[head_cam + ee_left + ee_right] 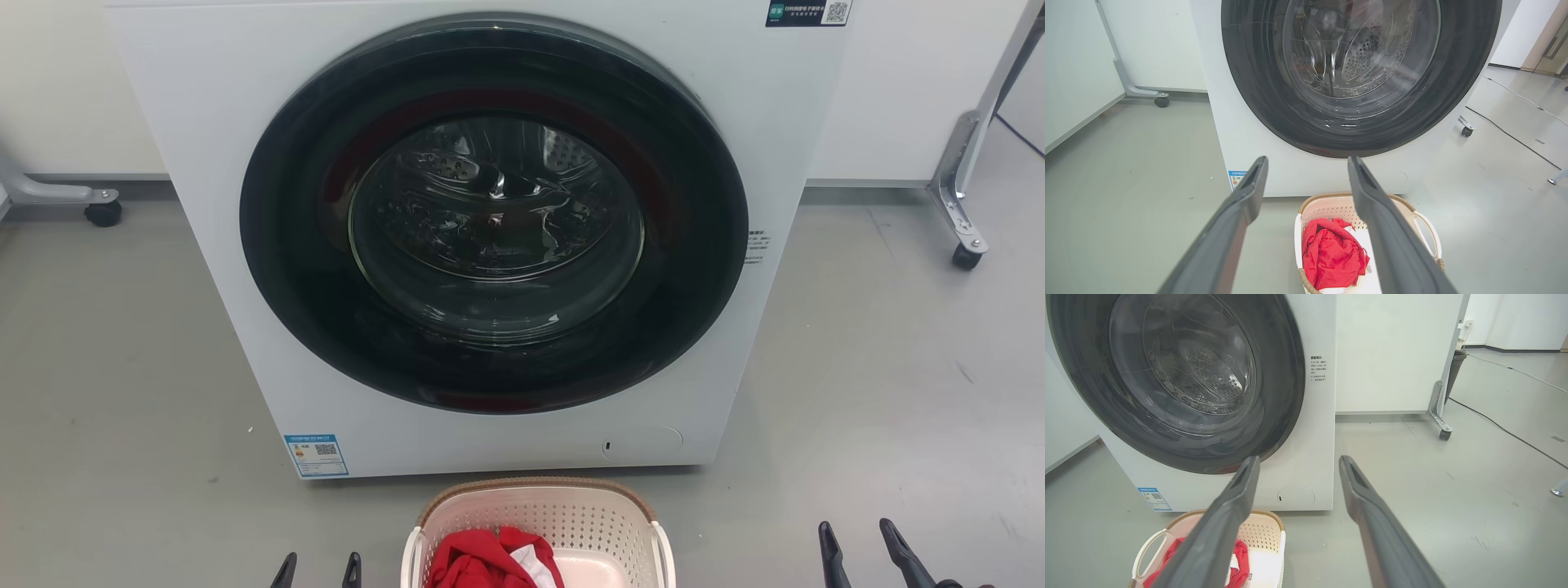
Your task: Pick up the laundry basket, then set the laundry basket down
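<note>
Head view: big white washer (490, 245) looms behind the laundry basket (563, 516) on the floor (122, 367), a red garment (478, 565) inside, light, stiff plastic by the look, best taken at its white side handles (1431, 237), while left gripper (320, 569) and right gripper (857, 549) hang open, empty.

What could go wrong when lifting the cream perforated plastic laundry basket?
The right gripper stands farther from the cream perforated laundry basket than the left gripper, both open; an uneven grab at its white side handles might tilt it and spill the red cloth. The basket also sits close to the white front-loading washer, so a forward swing could bump it.
</note>
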You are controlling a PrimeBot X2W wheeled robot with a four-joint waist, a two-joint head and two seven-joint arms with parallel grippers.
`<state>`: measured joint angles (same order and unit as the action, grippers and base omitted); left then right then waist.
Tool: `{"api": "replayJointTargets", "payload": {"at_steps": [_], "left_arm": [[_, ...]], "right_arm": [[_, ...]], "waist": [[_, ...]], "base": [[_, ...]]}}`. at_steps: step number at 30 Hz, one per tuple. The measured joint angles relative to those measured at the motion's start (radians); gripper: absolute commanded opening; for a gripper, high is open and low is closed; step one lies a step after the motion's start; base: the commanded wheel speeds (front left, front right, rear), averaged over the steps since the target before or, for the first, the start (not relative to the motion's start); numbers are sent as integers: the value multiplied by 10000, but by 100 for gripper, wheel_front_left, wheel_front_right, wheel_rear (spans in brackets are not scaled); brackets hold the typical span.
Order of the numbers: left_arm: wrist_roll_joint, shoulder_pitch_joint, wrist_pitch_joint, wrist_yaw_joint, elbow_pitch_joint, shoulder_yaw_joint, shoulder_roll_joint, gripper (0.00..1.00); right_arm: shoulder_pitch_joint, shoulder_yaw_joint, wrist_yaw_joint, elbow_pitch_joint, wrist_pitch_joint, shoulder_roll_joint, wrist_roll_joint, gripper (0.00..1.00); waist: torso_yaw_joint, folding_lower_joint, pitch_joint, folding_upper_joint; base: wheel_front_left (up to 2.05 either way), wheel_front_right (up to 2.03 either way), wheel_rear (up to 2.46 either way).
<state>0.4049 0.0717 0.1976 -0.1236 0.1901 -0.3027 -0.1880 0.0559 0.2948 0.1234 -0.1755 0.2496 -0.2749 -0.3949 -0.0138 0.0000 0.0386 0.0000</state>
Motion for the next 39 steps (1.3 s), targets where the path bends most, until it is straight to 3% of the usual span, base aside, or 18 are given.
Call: {"api": "replayJointTargets", "payload": {"at_steps": [19,20,27,39], "left_arm": [[-288,143,-328,-8,-230,130,61,100],[-286,147,-343,-6,-226,134,82,0],[-140,244,-410,94,56,217,188,0],[1507,179,-815,370,199,708,326,0]], "right_arm": [[149,-56,2,128,-2,40,15,100],[153,-44,0,105,-10,50,13,0],[322,-140,-94,-186,-119,288,-151,0],[136,-673,-370,-286,-614,527,-1745,0]], "waist": [[-44,0,-86,0],[-45,0,-92,0],[-37,0,-108,0],[-14,0,-148,0]], "base": [[0,0,0],[0,0,0],[0,0,0],[0,0,0]]}}
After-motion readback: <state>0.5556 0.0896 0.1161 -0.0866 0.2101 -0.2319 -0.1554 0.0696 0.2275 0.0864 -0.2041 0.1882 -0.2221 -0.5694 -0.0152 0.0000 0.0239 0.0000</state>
